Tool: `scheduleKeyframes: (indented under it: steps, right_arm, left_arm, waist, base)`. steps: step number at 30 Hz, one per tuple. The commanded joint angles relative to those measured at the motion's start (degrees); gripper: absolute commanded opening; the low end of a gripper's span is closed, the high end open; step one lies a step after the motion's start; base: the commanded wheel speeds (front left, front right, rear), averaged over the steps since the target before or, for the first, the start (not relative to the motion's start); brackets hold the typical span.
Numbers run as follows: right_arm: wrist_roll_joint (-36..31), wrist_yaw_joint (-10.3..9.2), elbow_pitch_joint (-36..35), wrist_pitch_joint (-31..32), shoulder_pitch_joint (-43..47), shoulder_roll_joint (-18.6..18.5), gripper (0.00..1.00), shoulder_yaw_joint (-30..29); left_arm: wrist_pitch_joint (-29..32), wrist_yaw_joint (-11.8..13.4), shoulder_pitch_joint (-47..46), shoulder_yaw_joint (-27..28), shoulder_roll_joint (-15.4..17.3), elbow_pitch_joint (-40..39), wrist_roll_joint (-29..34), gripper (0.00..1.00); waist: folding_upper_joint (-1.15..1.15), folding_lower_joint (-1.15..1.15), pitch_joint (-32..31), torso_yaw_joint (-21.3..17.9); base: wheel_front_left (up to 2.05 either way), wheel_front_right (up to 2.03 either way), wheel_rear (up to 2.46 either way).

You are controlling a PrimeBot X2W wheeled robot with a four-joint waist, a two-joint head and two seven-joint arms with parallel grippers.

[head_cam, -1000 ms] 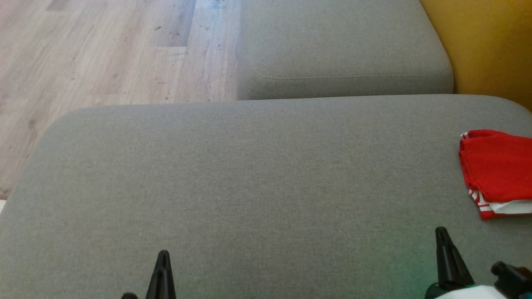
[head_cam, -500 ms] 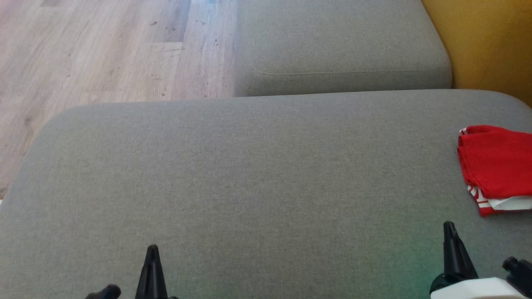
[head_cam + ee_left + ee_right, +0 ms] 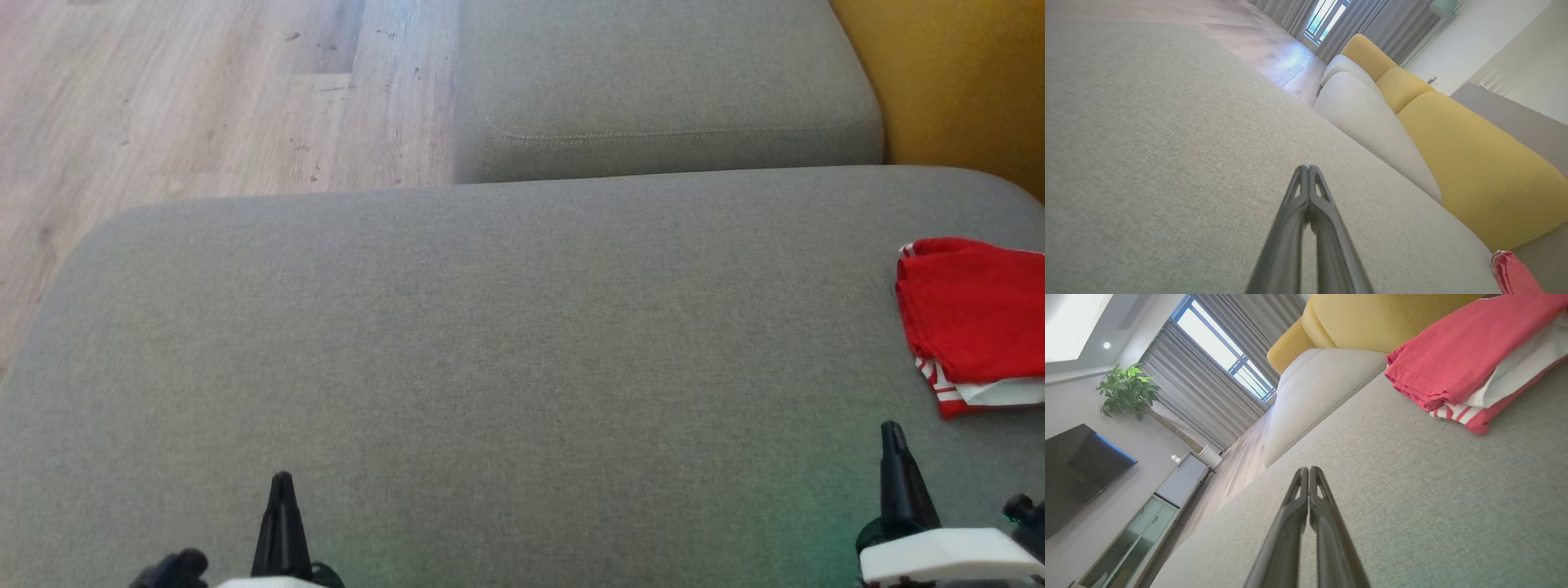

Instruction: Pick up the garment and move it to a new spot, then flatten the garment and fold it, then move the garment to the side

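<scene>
Garment: the red, white-striped garment (image 3: 971, 318) lay in a folded-looking stack at the far right of the grey seat cushion (image 3: 490, 327), running off the head view's right edge.
Right gripper: my right gripper (image 3: 891, 431) was pinched shut and empty, low over the cushion.
Left gripper: my left gripper (image 3: 282, 482) was shut and empty too, well apart from the garment.
Bearing: the garment sat ahead and to the right of my right fingertips, near but not touching.
Long axis: couldn't tell, because the far end was cut off.
Nearer arm: the right, clearly; I judged any reach would fall to it.
</scene>
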Motion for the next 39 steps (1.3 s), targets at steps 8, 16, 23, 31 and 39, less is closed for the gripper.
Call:
scheduleKeyframes:
  steps: [8,16,23,31,39]
  right_arm:
    - [5.73,0.21,-1.24,1.51,-4.67,-0.08,0.0,-0.61]
    - [10.73,0.23,-0.83,2.81,-5.88,0.08,0.0,-1.2]
    - [15.75,0.26,-0.42,4.12,-7.09,0.24,0.0,-1.81]
    - [20.75,0.29,-0.01,5.44,-8.31,0.42,0.0,-2.44]
    - [25.73,0.32,0.4,6.78,-9.52,0.61,0.0,-3.08]
  left_arm:
    - [1.36,-1.18,-4.42,2.76,0.56,-0.89,-5.97,0.0]
    - [2.62,-2.17,-5.74,4.14,0.61,-0.22,-11.36,0.0]
    - [3.91,-3.17,-7.07,5.55,0.63,0.47,-16.75,0.0]
    - [5.24,-4.16,-8.41,6.99,0.63,1.16,-22.1,0.0]
    - [6.58,-5.16,-9.75,8.46,0.62,1.85,-27.44,0.0]
  waist:
    - [0.0,0.0,0.45,-0.3]
    - [0.0,0.0,0.91,-0.6]
    - [0.0,0.0,1.38,-0.91]
    - [0.0,0.0,1.84,-1.21]
    - [0.0,0.0,2.3,-1.52]
  base:
    - [0.0,0.0,0.0]
    - [0.0,0.0,0.0]
    - [0.0,0.0,0.0]
    - [0.0,0.0,0.0]
    - [0.0,0.0,0.0]
